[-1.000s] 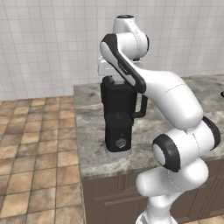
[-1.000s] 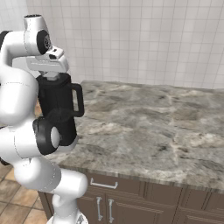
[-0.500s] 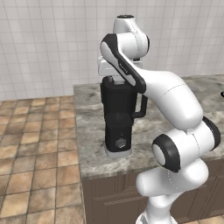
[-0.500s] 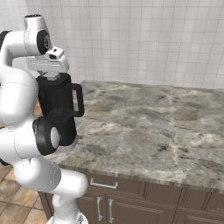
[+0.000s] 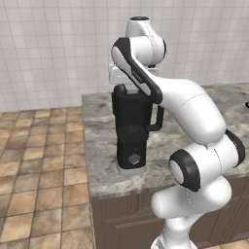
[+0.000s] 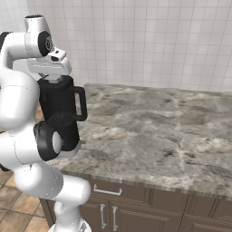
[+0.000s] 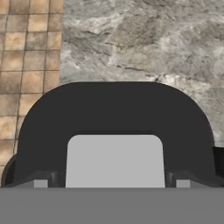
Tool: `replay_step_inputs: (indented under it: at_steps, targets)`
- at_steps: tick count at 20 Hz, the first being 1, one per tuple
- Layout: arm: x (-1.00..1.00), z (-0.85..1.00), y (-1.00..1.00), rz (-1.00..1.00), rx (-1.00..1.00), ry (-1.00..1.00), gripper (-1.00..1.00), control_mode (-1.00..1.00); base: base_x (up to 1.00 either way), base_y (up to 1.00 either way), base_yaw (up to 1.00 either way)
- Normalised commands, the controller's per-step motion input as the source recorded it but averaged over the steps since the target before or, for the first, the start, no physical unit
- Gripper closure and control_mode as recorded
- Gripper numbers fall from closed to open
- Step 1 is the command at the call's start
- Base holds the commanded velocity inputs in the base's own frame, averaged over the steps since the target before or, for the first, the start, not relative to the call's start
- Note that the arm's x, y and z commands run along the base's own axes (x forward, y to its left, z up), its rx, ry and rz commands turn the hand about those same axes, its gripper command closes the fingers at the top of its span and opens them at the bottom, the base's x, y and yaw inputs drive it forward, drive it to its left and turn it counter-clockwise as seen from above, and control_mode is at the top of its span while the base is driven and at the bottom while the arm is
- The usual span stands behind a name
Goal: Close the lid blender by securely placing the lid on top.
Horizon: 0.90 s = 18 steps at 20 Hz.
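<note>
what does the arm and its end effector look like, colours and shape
The arm is glossy white with rounded, bulbous links and black bands at the joints. A black cap tops its highest joint. The end effector hangs from a flat white block with a small dark dot. No cables show.

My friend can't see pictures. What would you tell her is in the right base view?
A white robot arm reaches over a tall black blender on the left end of a grey stone counter, with its gripper right at the jug's top. The jug's loop handle sticks out to the right. White wall tiles are behind, brown cabinets below.
</note>
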Motion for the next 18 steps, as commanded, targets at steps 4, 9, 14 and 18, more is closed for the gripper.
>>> replay_step_inputs:
  at_steps: [4, 9, 14, 18]
  targets:
    - [-0.01, 0.07, 0.00, 0.00, 0.00, 0.00, -1.00, -1.00, 0.00, 0.00, 0.00]
    - [-0.18, 0.38, 0.00, 0.00, 0.00, -0.07, -1.00, -1.00, 0.00, 0.00, 0.00]
    - [-0.27, 0.36, 0.00, 0.00, 0.00, -0.10, -1.00, -1.00, 0.00, 0.00, 0.00]
    - [-0.54, 0.03, 0.00, 0.00, 0.00, -0.19, -1.00, -1.00, 0.00, 0.00, 0.00]
